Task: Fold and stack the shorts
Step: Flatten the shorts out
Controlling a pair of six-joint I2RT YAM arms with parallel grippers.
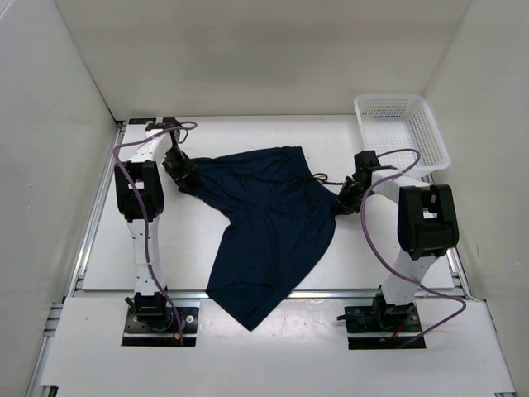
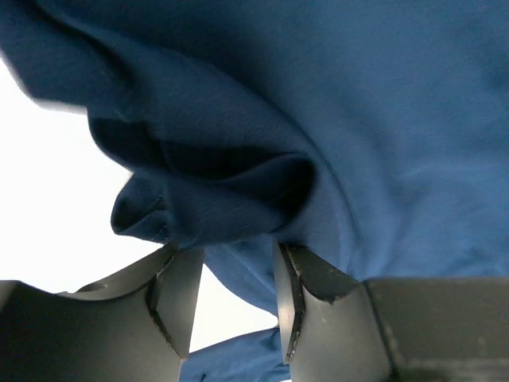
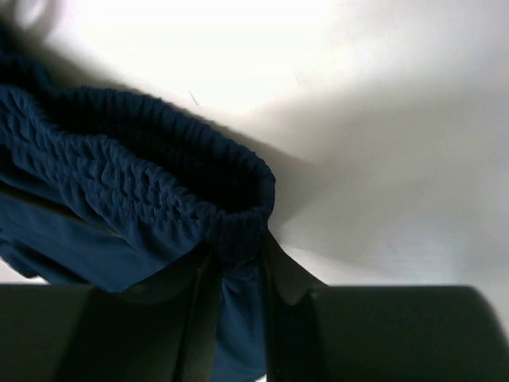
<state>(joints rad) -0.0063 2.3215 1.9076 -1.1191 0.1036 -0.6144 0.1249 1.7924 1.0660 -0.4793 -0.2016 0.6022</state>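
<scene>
The dark navy shorts point(image 1: 264, 223) lie spread on the white table, one leg reaching past the near rail. My left gripper point(image 1: 180, 172) is at the cloth's far-left edge. In the left wrist view its fingers point(image 2: 179, 294) stand apart around a bunched fold of the shorts point(image 2: 358, 119), with white table showing in the gap of the gripper point(image 2: 236, 267). My right gripper point(image 1: 343, 198) is at the shorts' right edge. In the right wrist view this gripper point(image 3: 238, 267) is shut on the gathered elastic waistband point(image 3: 119, 183). A thin drawstring point(image 1: 319, 176) lies nearby.
A white mesh basket point(image 1: 431, 124) stands at the back right corner, just beyond the right arm. White walls enclose the table on the left, back and right. A metal rail point(image 1: 331, 292) runs along the near edge.
</scene>
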